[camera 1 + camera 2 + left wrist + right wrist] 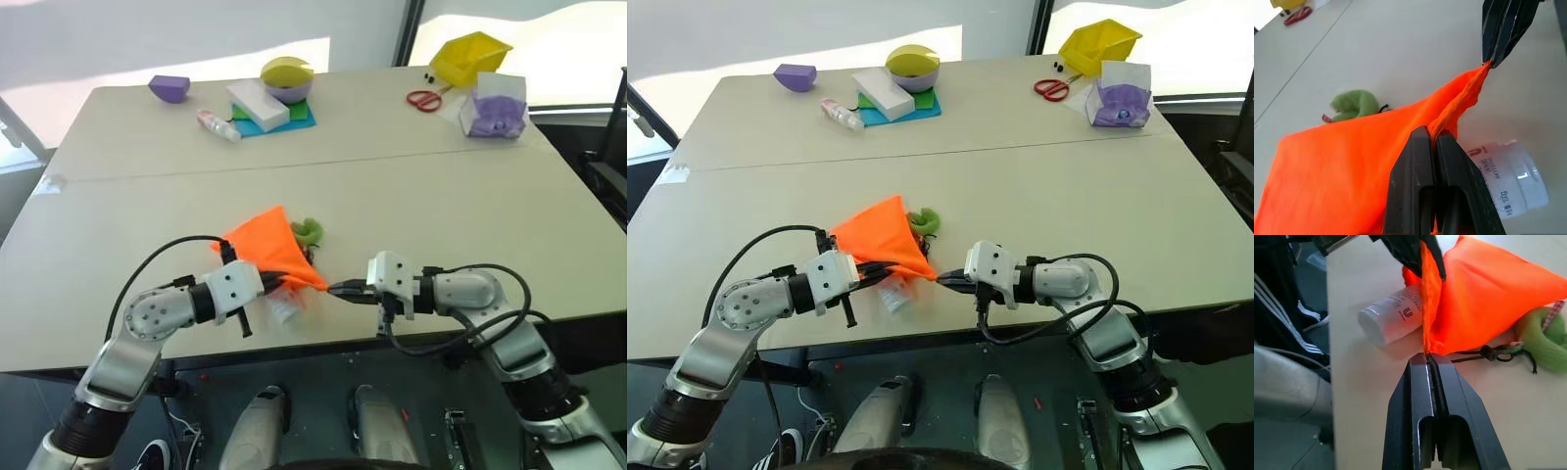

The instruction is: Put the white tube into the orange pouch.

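We are clenching our left hand point(277, 283) on one edge of the orange pouch point(266, 246) and our right hand point(338, 289) on its pointed corner, so the rim is stretching taut between the two hands just above the near edge of the desk point(470, 206). The white tube point(284, 307) is lying on the desk outside the pouch, just beneath the stretched rim, while the green ring point(310, 232) on the black cord point(1498, 354) is resting beside the pouch's far side.
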Available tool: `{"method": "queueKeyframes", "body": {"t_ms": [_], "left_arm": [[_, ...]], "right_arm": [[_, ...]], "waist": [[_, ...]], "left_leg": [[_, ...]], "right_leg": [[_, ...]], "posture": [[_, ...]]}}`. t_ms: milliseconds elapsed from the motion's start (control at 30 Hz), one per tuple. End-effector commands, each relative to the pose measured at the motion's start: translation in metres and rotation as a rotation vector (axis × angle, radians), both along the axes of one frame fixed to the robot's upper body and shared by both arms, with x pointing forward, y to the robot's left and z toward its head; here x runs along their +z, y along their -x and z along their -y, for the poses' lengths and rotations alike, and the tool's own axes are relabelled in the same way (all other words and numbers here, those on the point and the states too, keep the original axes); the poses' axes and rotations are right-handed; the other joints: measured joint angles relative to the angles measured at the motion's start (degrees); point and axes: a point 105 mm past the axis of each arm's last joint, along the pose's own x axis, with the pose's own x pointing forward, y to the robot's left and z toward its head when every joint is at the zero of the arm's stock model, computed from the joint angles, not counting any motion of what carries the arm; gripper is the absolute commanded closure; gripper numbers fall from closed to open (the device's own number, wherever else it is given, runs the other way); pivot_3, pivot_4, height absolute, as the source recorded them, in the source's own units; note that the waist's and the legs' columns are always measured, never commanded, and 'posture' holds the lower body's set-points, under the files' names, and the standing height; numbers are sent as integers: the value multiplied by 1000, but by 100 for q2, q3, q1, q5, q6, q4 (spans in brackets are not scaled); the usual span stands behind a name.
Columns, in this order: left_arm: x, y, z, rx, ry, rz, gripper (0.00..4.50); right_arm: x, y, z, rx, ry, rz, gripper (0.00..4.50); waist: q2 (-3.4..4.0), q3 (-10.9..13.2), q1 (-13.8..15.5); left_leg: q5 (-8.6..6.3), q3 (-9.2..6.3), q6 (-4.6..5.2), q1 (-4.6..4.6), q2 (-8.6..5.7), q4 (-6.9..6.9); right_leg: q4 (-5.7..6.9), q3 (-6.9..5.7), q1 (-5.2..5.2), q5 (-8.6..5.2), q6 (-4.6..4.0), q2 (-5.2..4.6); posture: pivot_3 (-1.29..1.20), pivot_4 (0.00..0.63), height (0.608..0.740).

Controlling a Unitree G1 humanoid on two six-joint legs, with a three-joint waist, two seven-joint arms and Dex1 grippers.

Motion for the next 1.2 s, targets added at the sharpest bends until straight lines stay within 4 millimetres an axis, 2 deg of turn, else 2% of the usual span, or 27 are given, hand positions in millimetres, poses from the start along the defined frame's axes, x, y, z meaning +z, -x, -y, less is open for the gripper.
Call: {"method": "queueKeyframes", "body": {"t_ms": [33, 200, 333, 467, 533, 633, 733, 800, 900, 1000, 1033, 1100, 1200], "left_arm": [[9, 0, -21, 38, -22, 45, 4500], [7, -1, -42, 105, -55, 55, 4500], [6, 5, -54, 136, -50, 38, 4500], [6, 5, -52, 145, -32, 37, 4500], [4, 5, -44, 128, -23, 39, 4500], [6, 4, -36, 124, 14, 37, 4500], [1, 4, -33, 121, 12, 32, 4500], [0, 5, -31, 116, 13, 26, 4500], [-1, 5, -30, 112, 21, 19, 4500], [-1, 3, -30, 112, 30, 19, 4500], [-1, 2, -29, 108, 30, 21, 4500], [-1, 0, -27, 104, 31, 25, 4500], [-4, -3, -26, 101, 8, 32, 4500]], "right_arm": [[-3, -6, -15, 0, -7, 47, 4473], [-3, -15, -34, 11, -69, 37, 4473], [-9, -21, -32, 46, -3, 81, 4473], [-9, -20, -25, 80, 24, 82, 4473], [-4, -25, -23, 67, 36, 134, 4473], [3, -30, -20, 44, 12, 111, 4473], [9, -30, -12, 43, -5, 81, 3570], [12, -28, -10, 45, -8, 78, 2563], [28, -31, 0, 19, -48, 74, 1053], [48, -64, 9, -131, -119, 139, 1053], [50, -81, 10, -212, -128, 193, 1053], [47, -105, 8, -319, -128, 248, 1053], [35, -122, 0, -379, -142, 235, 1053]], "waist": [[0, 0, -16], [1, 0, 31], [1, 0, 30], [1, 0, 38], [1, 0, 31], [1, 0, 15], [1, 0, 27], [1, 0, 32], [1, 0, 35], [1, 1, 1], [1, 1, -9], [-2, -1, -12], [0, -1, 20]], "left_leg": [[0, 2, 0, 1, 3, 0], [0, 1, 0, 0, 15, 0], [0, 1, 1, -5, 11, 0], [-2, 0, 4, -8, 11, -1], [-2, 1, 3, -6, 12, -1], [-2, 3, 3, -3, 13, -1], [-1, 2, 3, -3, 14, 0], [-1, 3, 3, -4, 13, 0], [-1, 3, 4, -6, 13, -1], [-1, 5, 3, -4, 13, 1], [-1, 11, 3, -1, 13, 1], [0, 13, 3, 6, 12, 3], [2, 9, 2, 9, 21, 2]], "right_leg": [[-2, 0, 0, 3, -6, 3], [-10, -1, 1, 11, -21, 18], [-32, 0, 6, 13, -20, 18], [-35, -1, 6, 13, -19, 17], [-33, -2, 7, 14, -19, 18], [-31, -1, 7, 16, -22, 20], [-30, -1, 7, 18, -21, 21], [-31, -1, 7, 18, -20, 21], [-33, -1, 7, 18, -19, 21], [-33, 0, 8, 19, -21, 20], [-32, 3, 8, 23, -28, 21], [-32, 3, 11, 32, -37, 29], [-27, -2, 11, 35, -42, 44]], "posture": [[0, 150, 740], [0, 150, 740], [0, 150, 740], [0, 150, 740], [0, 150, 740], [0, 150, 740], [0, 150, 740], [0, 150, 740], [0, 150, 740], [0, 150, 740], [0, 150, 740], [0, 150, 740], [0, 150, 740]]}}
